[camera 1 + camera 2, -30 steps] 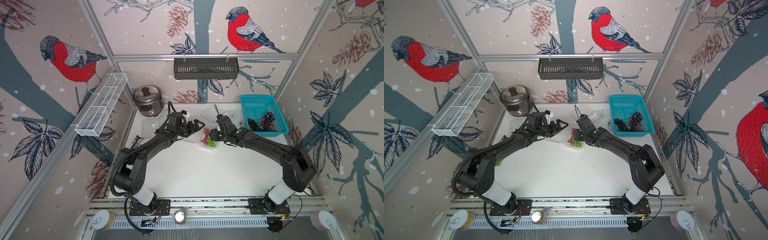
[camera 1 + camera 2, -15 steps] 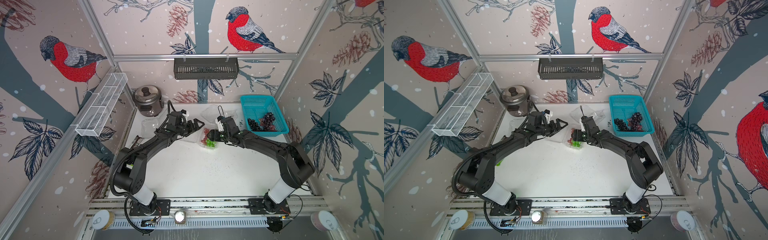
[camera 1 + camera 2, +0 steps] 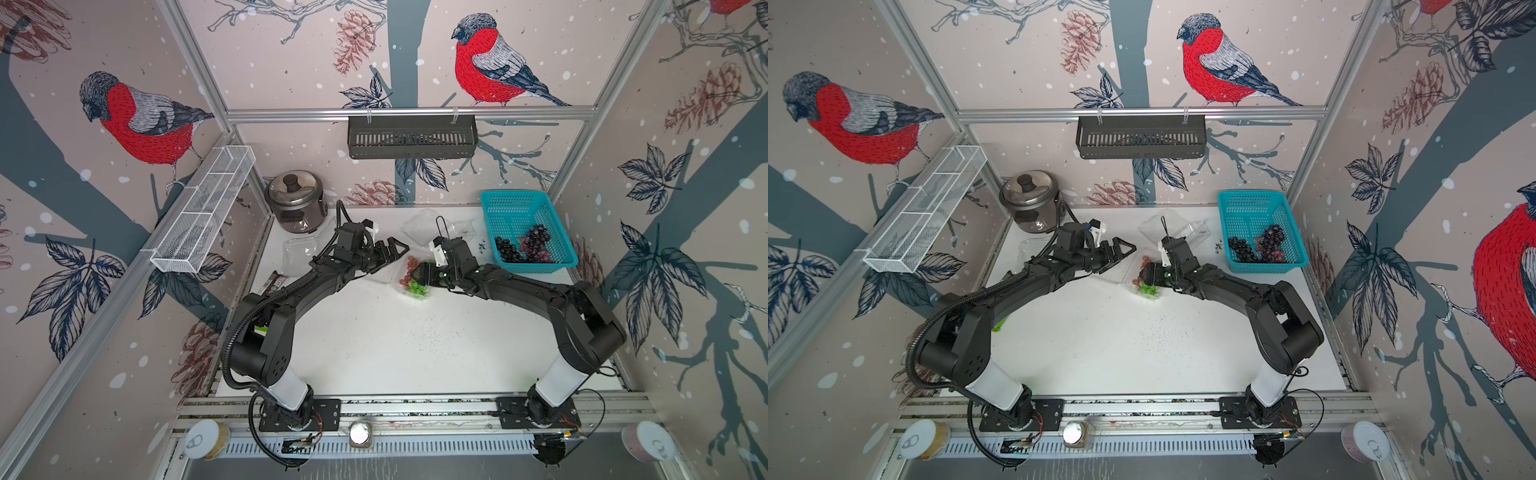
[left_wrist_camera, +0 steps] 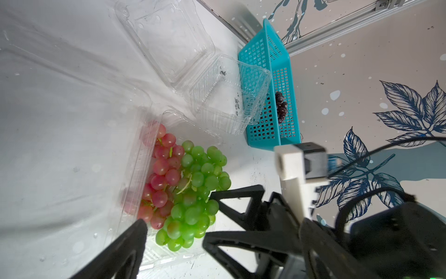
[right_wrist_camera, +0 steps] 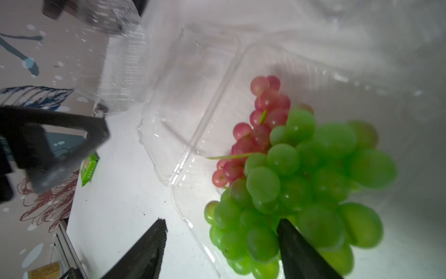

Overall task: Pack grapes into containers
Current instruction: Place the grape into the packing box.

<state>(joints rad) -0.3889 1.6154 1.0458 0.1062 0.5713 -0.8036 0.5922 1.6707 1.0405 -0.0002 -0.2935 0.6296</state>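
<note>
**Right claw** (image 5: 222, 224): the fingers are spread wide and nothing is clamped. One finger is seen in front of the green grapes (image 5: 301, 181) (contact cannot be judged), and the other stands clear above the white bench (image 5: 115, 205). The green bunch is found just ahead of and below this claw. It is pressed against the red grapes (image 5: 260, 130) inside a clear box (image 4: 137, 169) whose lid is folded open.

**Left claw** (image 3: 397, 253): it is held fully spread and empty, across that box from the right claw, near the box but apart from it.

A second clear box (image 4: 217, 84), empty, is seen behind the right claw. Beside it stands a turquoise basket (image 3: 515, 212), in which dark grapes (image 3: 509, 249) lie.
</note>
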